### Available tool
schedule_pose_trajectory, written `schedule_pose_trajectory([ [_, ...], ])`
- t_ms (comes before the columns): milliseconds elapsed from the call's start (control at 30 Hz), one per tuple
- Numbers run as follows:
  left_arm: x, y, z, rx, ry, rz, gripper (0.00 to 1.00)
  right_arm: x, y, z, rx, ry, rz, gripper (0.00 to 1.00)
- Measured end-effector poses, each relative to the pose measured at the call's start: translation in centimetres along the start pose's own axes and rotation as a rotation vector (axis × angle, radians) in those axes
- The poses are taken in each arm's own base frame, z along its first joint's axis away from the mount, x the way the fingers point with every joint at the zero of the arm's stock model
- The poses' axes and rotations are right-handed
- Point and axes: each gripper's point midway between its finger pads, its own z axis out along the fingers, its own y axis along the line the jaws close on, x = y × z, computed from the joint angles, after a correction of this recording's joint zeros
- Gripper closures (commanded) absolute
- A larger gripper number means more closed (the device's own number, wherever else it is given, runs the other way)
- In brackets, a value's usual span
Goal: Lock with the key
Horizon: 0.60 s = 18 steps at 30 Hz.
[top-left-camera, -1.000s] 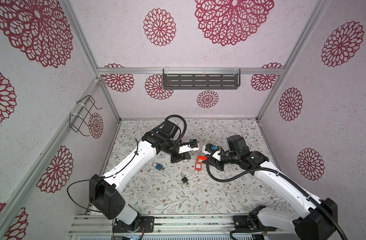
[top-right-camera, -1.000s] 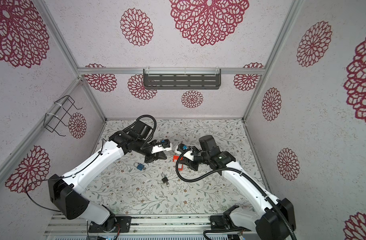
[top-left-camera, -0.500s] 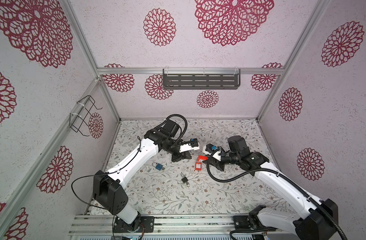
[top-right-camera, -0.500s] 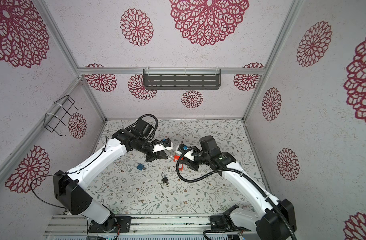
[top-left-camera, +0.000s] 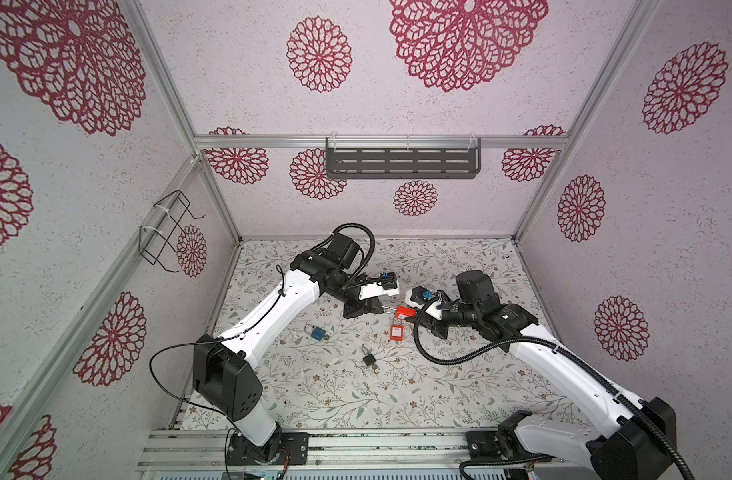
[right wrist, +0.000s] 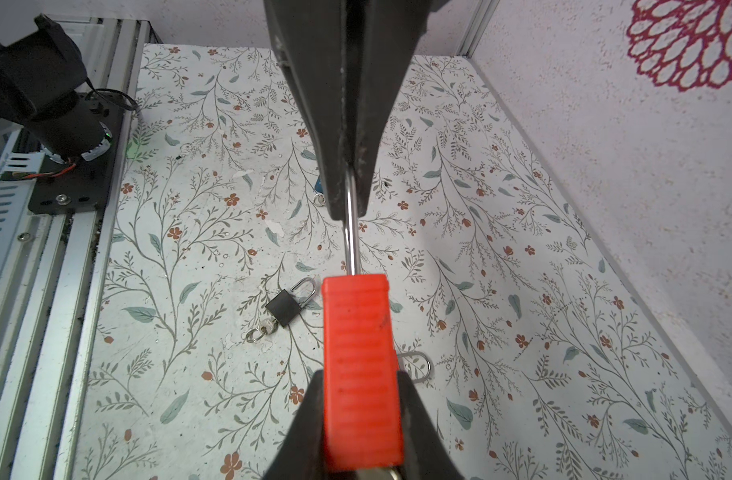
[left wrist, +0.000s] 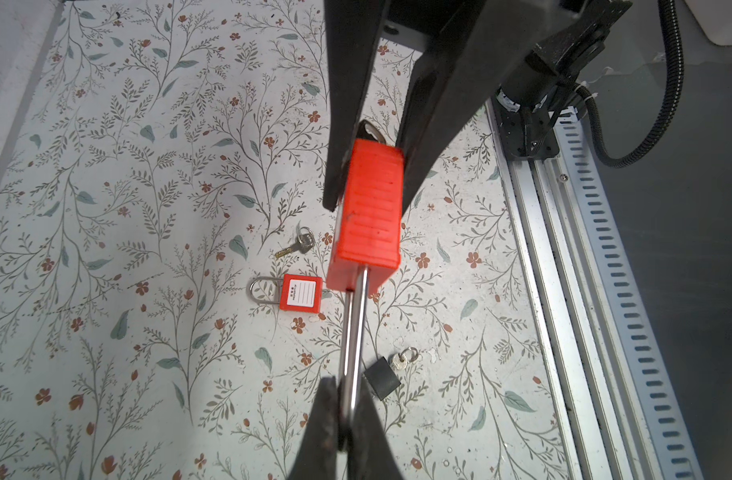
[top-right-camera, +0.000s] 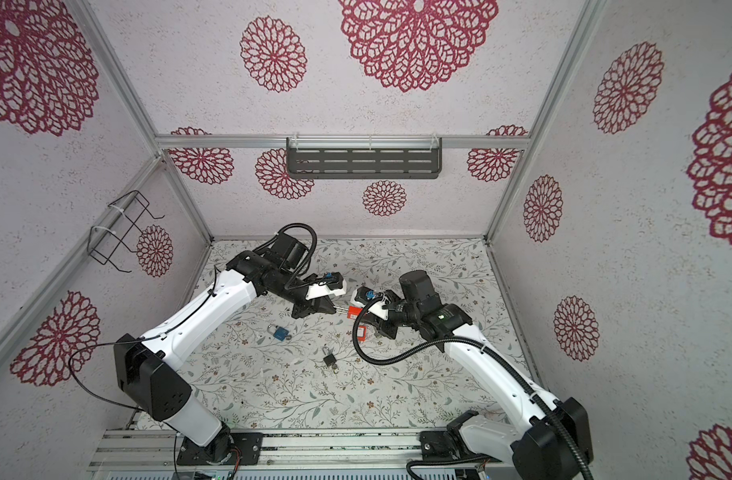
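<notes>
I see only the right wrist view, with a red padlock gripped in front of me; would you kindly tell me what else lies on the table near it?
Observer: A second red padlock, white label up, lies flat on the table.
Operator: Thank you; does a key lie near it?
Observer: Yes, a loose key lies close beside that padlock, not touching it.
Operator: And the blue sliver behind the left claw?
Observer: A blue padlock, lying on the table near the left arm in both top views.
</notes>
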Motion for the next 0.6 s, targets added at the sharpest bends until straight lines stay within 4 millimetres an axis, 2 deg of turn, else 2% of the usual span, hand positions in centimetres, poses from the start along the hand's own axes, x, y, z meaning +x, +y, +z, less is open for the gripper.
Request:
schedule_pose_trajectory([
  [267, 0.4, 0.4, -0.4, -0.007, -0.002, -0.028, 1.0, -0.2, -0.3, 0.2, -0.014, 0.021, 0.012, 0.75],
  [600, -0.1, 0.7, -1.0, 0.019, -0.078, -0.205, 1.0, -2.2, -2.2, -0.8, 0.078, 0.035, -0.101, 0.47],
])
